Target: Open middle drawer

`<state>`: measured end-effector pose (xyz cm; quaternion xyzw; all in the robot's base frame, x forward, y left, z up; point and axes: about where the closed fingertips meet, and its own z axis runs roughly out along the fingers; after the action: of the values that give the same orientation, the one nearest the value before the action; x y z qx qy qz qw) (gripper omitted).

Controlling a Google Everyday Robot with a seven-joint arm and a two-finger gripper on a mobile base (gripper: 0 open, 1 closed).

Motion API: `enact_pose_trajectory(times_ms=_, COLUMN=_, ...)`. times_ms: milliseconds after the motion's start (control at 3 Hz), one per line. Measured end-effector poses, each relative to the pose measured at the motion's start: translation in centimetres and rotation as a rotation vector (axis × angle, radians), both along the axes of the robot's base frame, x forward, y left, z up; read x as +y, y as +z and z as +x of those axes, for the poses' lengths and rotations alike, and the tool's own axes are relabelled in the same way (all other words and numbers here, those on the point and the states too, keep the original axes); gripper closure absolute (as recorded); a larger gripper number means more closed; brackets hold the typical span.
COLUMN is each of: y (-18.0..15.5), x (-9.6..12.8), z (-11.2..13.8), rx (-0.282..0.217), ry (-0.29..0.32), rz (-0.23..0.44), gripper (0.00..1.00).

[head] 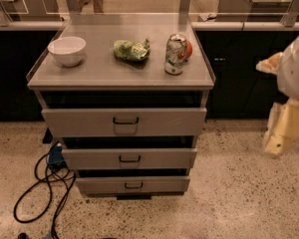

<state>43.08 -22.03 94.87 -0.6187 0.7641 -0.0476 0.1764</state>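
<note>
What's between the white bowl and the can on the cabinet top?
A green packet, in the camera view. The gripper hangs right of the cabinet, away from the middle drawer.

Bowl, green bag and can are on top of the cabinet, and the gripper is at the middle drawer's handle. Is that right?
Not quite. The camera view shows the gripper off to the right of the cabinet, apart from it, not at the middle drawer handle. The bowl, green bag and can are on top, as you said.
</note>
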Motion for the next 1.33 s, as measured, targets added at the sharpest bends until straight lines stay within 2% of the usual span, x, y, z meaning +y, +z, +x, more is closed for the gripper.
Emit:
enact_pose_trajectory(times_ms=333, y=-7.3, x=-0.7, z=-1.1, rx=0.007, ry=0.056, rz=0.020, gripper=0.00)
enact_pose_trajectory(times_ms=667, y=-17.5, x=-1.7, z=-2.9, rx=0.055, ry=0.099, rz=0.060, gripper=0.00)
enact_pose_trajectory(times_ms=1000, y=-30.7, x=-2.0, z=-5.5, rx=0.159, ry=0.114, rz=0.125, gripper=0.00)
enact_pose_trajectory(times_ms=1333, y=-40.5, x=-0.7, z=-6.5, rx=0.188, ry=0.137, rz=0.211, gripper=0.00)
